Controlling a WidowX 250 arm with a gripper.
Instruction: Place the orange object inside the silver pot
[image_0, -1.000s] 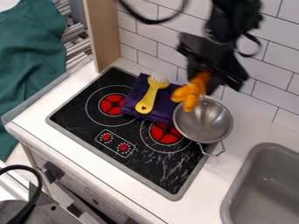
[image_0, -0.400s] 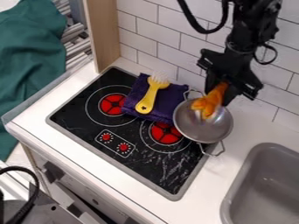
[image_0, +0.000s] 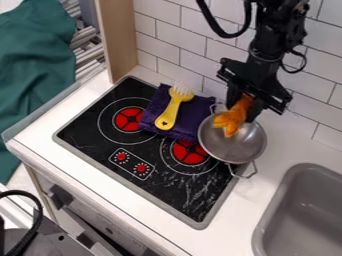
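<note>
Lobed orange object slightly farther left

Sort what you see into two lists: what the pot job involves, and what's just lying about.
For the job:
- orange object, held over the pot
- silver pot
- gripper, holding the orange object

Just there:
- yellow brush, lying on the purple cloth
- stovetop
- gray sink
- green cloth

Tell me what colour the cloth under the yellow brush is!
The cloth is dark purple, and it shows best in the camera view.
</note>
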